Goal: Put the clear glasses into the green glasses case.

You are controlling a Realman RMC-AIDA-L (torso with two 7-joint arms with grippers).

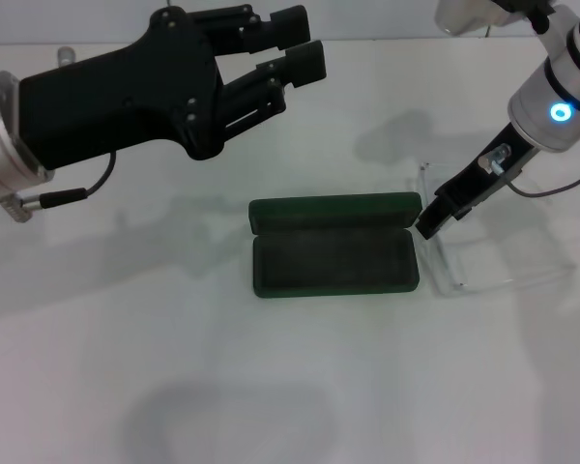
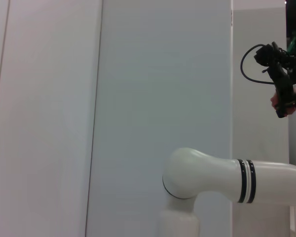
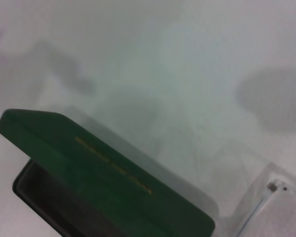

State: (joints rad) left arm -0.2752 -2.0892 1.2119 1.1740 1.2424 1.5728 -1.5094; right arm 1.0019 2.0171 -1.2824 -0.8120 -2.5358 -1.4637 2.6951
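While the glasses are being approached by the right gripper, its finger gap being unclear, they are risking being knocked against the open case.

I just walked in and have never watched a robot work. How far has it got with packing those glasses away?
The green glasses case lies open and empty on the table, so it is ready. The right gripper is down at the clear glasses, which rest on the table beside the case; whether it has hold of them, I cannot tell. Lifting them in is left. The left gripper hangs open above.
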